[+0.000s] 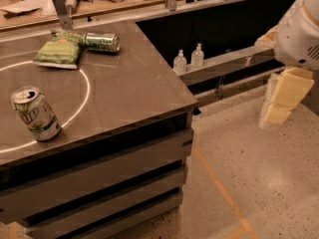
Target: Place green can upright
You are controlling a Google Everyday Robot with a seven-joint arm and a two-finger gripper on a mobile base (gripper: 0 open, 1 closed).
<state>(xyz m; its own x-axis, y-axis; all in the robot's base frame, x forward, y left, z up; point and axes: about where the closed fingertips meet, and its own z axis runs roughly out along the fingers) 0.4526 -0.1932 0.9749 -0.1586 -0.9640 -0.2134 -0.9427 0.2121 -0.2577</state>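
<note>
The green can (101, 41) was seen lying on its side at the table's (129, 83) far part, just beside the chip bag (59, 53). It was dark green with pale lettering and a silver end turned rightward. The gripper (280, 103) was held over the floor at right, and it was fully open.

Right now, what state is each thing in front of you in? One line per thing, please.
green can: lying on its side, next to the chip bag, not yet upright.
7UP can: standing upright, top opened.
chip bag: lying flat on the table.
two small bottles: upright on the ledge.
end effector: off to the right, clear of the table, above the floor.
</note>
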